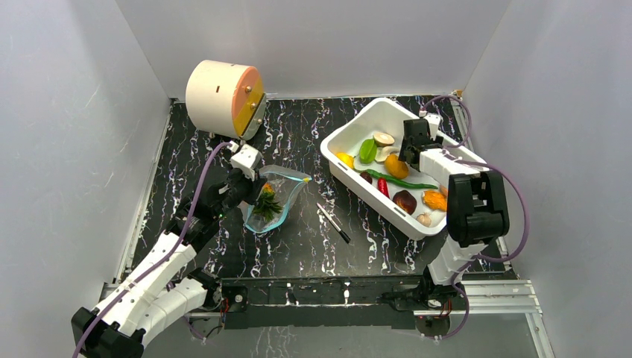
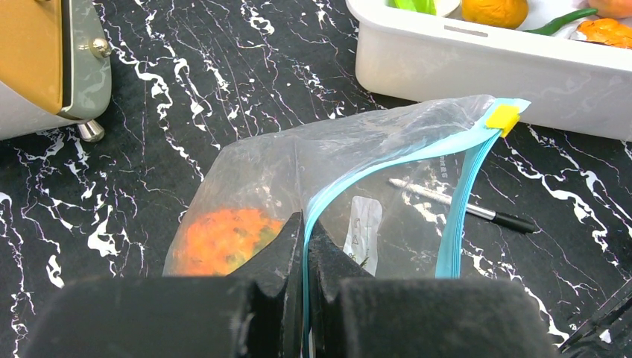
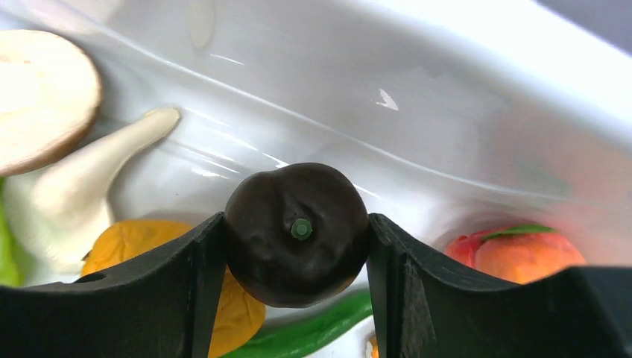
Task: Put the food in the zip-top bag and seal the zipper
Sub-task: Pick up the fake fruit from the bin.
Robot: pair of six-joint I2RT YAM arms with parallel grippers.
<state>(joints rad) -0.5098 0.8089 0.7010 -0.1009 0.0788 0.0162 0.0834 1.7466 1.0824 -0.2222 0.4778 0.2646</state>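
The clear zip-top bag (image 1: 282, 195) lies left of centre with the orange pineapple (image 1: 266, 200) inside; the pineapple shows as an orange blur in the left wrist view (image 2: 223, 239). My left gripper (image 1: 250, 190) (image 2: 305, 231) is shut on the bag's blue-teal zipper (image 2: 387, 168), whose yellow slider (image 2: 503, 118) sits at the far end. The mouth gapes open. My right gripper (image 1: 412, 145) (image 3: 296, 224) is over the white tub, shut on a dark purple fruit (image 3: 283, 253) with a green stem. Green (image 1: 367, 150), orange (image 1: 396, 165) and red (image 1: 383, 186) food lies below it.
The white tub (image 1: 358, 123) stands at the right, slanted, holding several toy foods. A thin white pen with a black cap (image 1: 333, 222) lies between bag and tub. A round cream and orange device (image 1: 223, 97) stands at the back left. White walls enclose the table.
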